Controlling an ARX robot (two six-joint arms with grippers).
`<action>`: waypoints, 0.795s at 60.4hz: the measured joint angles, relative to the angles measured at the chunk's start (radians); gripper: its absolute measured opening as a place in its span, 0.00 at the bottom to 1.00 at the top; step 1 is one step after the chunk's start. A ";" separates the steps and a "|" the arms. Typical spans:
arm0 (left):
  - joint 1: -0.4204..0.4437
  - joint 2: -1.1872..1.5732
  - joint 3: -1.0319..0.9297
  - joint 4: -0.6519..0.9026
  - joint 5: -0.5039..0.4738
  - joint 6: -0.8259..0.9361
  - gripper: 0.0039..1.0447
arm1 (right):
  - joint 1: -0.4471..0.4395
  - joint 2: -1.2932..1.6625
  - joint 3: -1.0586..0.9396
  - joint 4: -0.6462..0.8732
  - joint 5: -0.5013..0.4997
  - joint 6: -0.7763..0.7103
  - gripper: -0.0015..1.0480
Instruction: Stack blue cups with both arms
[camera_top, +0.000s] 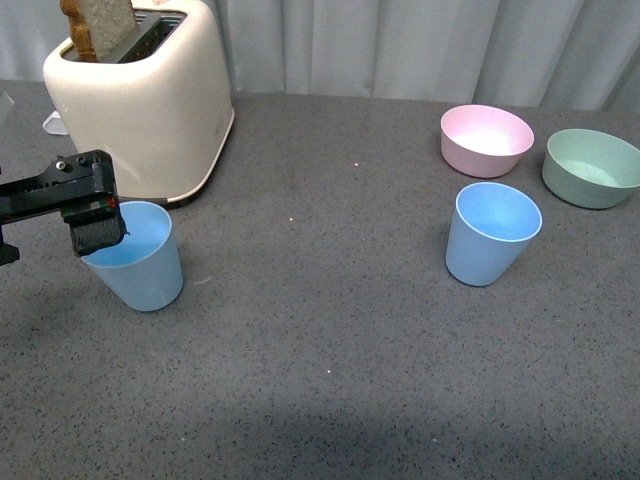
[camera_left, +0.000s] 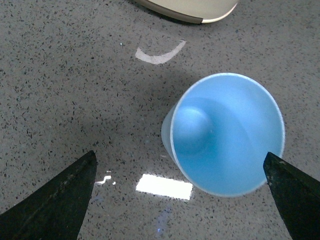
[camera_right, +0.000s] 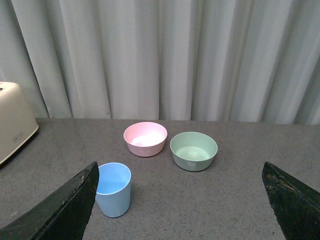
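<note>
Two light blue cups stand upright on the grey table. The left cup (camera_top: 140, 262) is in front of the toaster. My left gripper (camera_top: 96, 222) hangs open just above its left rim. In the left wrist view the cup (camera_left: 227, 132) lies between the spread jaws of the left gripper (camera_left: 178, 155), close to one fingertip (camera_left: 285, 185). The right cup (camera_top: 492, 232) stands alone at the right, in front of the bowls. My right gripper (camera_right: 180, 170) is open and empty, out of the front view. It faces the right cup (camera_right: 113, 189) from a distance.
A cream toaster (camera_top: 150, 100) with a bread slice (camera_top: 98, 25) stands at the back left. A pink bowl (camera_top: 486, 140) and a green bowl (camera_top: 592, 167) sit at the back right, also in the right wrist view as pink bowl (camera_right: 145, 138) and green bowl (camera_right: 194, 150). A curtain hangs behind.
</note>
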 joint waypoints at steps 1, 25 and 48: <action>0.000 0.011 0.009 -0.006 0.001 -0.002 0.94 | 0.000 0.000 0.000 0.000 0.000 0.000 0.91; 0.011 0.147 0.121 -0.089 0.047 -0.040 0.65 | 0.000 0.000 0.000 0.000 0.000 0.000 0.91; 0.008 0.146 0.136 -0.111 0.064 -0.070 0.03 | 0.000 0.000 0.000 0.000 0.000 0.000 0.91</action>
